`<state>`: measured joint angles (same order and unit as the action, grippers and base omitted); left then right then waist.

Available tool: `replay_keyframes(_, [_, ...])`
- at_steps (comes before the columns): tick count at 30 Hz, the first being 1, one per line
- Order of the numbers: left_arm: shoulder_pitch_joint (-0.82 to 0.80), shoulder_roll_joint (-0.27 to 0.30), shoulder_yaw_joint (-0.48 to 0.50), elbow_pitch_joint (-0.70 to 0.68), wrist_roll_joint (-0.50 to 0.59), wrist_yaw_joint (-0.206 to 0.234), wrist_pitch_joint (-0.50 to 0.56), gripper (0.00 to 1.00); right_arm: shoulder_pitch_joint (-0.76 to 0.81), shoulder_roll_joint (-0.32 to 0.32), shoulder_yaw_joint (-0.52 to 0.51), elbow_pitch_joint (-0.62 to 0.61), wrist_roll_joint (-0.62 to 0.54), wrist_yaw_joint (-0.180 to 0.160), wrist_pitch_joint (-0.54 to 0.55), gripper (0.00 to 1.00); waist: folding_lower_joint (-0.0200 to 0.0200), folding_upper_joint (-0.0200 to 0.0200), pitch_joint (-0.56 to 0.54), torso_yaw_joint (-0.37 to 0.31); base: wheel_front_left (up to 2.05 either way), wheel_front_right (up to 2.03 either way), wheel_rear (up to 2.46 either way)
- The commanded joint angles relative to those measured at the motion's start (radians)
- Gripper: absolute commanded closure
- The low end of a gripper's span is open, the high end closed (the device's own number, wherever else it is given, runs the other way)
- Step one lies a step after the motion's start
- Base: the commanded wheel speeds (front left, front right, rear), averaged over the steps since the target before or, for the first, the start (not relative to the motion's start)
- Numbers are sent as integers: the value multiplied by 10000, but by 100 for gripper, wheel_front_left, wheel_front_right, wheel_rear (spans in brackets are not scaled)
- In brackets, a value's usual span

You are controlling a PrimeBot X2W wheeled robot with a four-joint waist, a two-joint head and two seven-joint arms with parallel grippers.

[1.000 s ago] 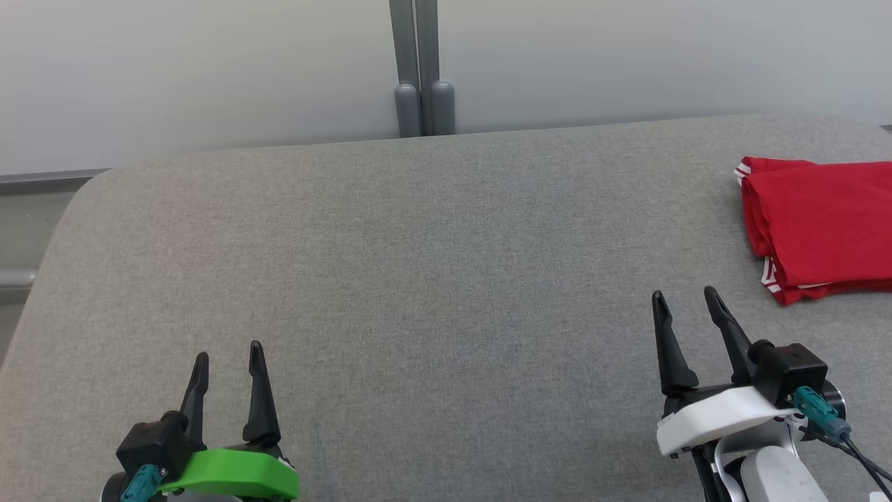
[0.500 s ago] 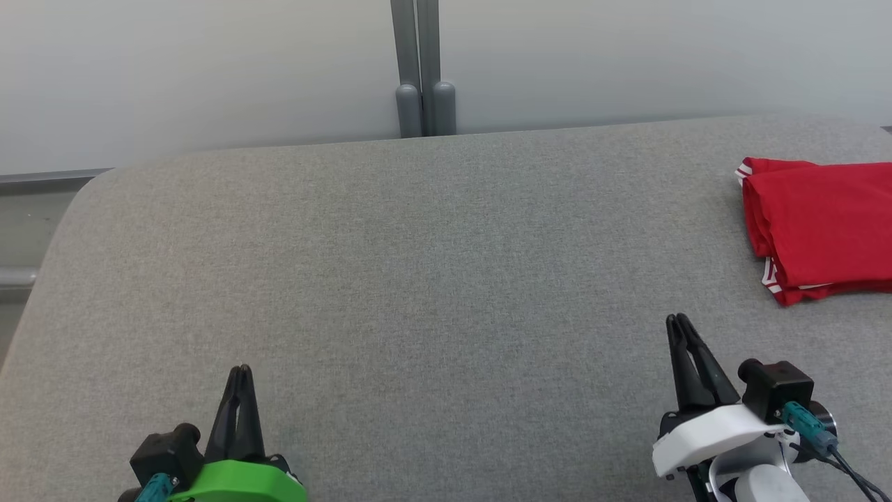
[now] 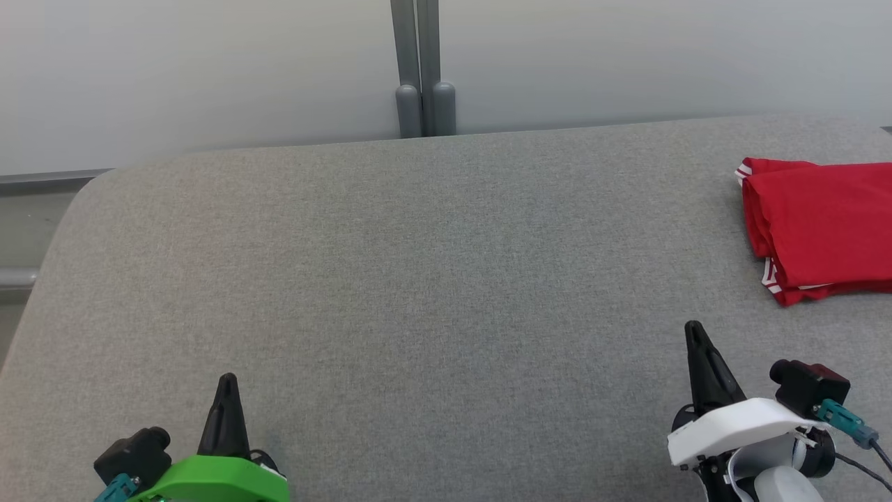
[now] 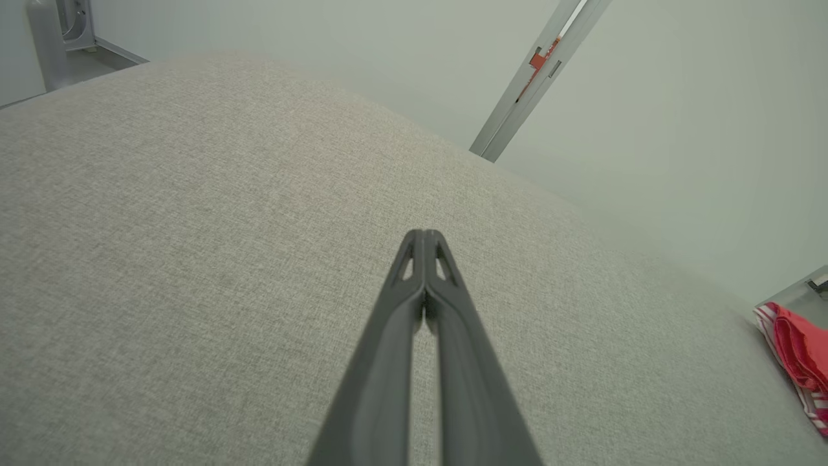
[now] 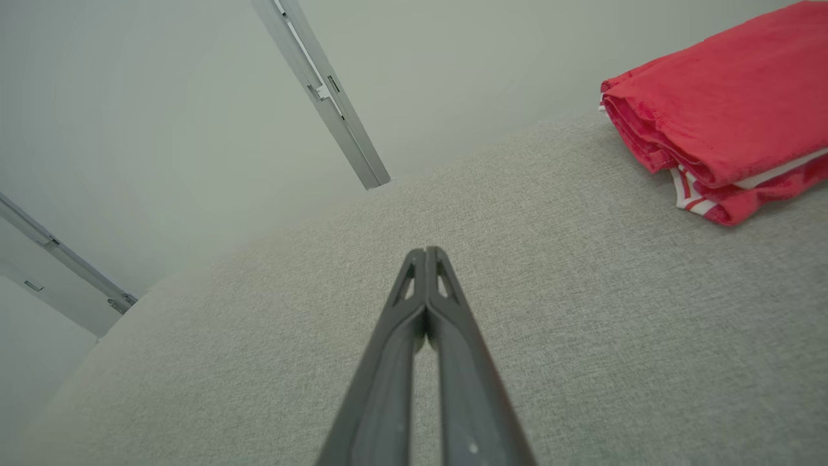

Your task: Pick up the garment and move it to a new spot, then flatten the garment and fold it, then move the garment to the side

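Head view showed the red garment (image 3: 822,223) folded into a thick pad at the right edge of the frame. It lay on the grey tabletop (image 3: 418,279) and ran out of the picture on that side. It looked light, soft and limp, with white-striped trim at its left corners. Lifted by one point it would likely sag and unfold, so the stacked layers along its near left edge, pinched together, seemed the better place to take hold. The right hand (image 3: 693,328), at the lower right, was nearest to it yet apart from it, fingers pressed together on nothing. The left hand (image 3: 227,380), at the lower left, was likewise closed and empty, well apart from the garment. Nothing stood in the way on the tabletop. A grey post (image 3: 417,70) rose against the pale wall (image 3: 174,77) at upper centre, beyond the far edge.
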<state>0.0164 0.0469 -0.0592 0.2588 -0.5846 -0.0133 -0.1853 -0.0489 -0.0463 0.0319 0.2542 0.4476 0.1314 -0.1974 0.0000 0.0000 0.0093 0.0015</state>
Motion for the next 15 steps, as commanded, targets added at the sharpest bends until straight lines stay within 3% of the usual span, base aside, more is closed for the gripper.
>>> replay_keyframes(1, [-318,25,112,-162,-415,-69,81,100,-244,-70,-69,-146,465,-2,87,100,0,0,-1,0,0,0,0])
replay_keyframes(15, [-518,29,429,-171,-2317,-287,640,100,-331,-107,-288,-150,2665,-3,630,100,0,0,-9,-2,0,0,0])
